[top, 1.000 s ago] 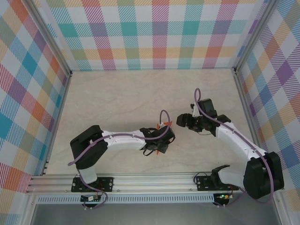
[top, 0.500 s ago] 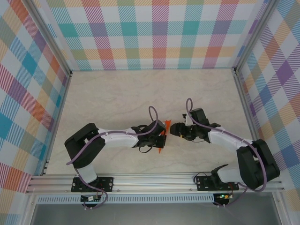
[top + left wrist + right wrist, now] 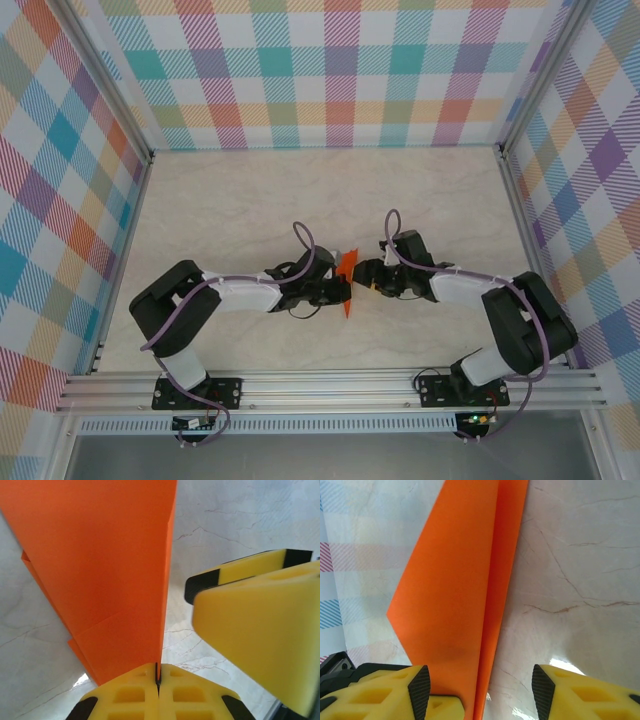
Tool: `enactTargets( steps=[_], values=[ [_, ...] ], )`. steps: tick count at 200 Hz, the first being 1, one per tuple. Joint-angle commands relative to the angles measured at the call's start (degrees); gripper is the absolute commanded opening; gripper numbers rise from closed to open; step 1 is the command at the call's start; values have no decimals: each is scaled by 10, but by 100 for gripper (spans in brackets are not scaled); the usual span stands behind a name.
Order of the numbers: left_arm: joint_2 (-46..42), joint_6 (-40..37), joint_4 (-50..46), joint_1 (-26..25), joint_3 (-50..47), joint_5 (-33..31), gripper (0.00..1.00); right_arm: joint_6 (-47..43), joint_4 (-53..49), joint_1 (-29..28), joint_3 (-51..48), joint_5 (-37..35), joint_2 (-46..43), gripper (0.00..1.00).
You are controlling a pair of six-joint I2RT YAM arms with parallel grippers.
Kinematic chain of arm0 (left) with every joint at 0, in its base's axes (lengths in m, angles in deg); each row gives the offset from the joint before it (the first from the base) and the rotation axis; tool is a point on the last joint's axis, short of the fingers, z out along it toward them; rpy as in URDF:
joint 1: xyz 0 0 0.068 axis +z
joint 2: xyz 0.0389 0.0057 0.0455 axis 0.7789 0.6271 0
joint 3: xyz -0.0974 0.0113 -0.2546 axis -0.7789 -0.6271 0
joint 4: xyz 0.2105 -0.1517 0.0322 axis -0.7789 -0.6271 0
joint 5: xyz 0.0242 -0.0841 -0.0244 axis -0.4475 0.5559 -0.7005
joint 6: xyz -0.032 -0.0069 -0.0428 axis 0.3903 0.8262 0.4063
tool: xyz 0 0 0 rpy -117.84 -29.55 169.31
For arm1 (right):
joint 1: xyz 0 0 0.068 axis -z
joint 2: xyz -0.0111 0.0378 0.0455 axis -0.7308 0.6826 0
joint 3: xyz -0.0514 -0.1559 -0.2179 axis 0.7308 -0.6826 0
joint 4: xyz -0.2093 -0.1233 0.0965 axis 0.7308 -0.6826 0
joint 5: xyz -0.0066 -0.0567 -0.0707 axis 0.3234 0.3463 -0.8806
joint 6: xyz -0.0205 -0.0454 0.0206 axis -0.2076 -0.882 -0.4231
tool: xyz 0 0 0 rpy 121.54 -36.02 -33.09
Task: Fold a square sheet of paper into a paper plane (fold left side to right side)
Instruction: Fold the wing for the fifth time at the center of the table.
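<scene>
The orange paper [image 3: 347, 272], folded into a narrow pointed shape with a long crease, stands on edge at the middle of the table. My left gripper [image 3: 338, 292] is shut on its lower edge; in the left wrist view the paper [image 3: 100, 570] rises from the closed fingertips of the gripper [image 3: 158, 672]. My right gripper [image 3: 363, 279] comes in from the right and is open. In the right wrist view the paper [image 3: 455, 595] lies between that gripper's [image 3: 480, 685] fingers, close to the left pad [image 3: 420, 685] and well apart from the right pad [image 3: 540, 686].
The pale marble tabletop [image 3: 250, 210] is walled by checked panels [image 3: 330, 70] at the back and sides. An aluminium rail [image 3: 320, 385] runs along the near edge. A yellow finger of the right gripper [image 3: 260, 630] looms beside the paper.
Both grippers have come together at the table's centre. The left one has carried the paper slightly back. The right gripper has slid left around the paper and its jaws have narrowed.
</scene>
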Motion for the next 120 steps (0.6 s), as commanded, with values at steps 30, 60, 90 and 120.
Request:
enactTargets(
  steps=[30, 60, 90, 120],
  values=[
    [4, 50, 75, 21, -28, 31, 0, 18, 46, -12, 18, 3, 35, 53],
    [12, 62, 96, 25, -35, 43, 0, 20, 58, -13, 29, 3, 56, 52],
    [27, 82, 129, 30, -45, 54, 0, 21, 63, -13, 34, -5, 63, 51],
    [35, 88, 139, 32, -50, 55, 0, 19, 60, -13, 41, -19, 70, 47]
  ],
)
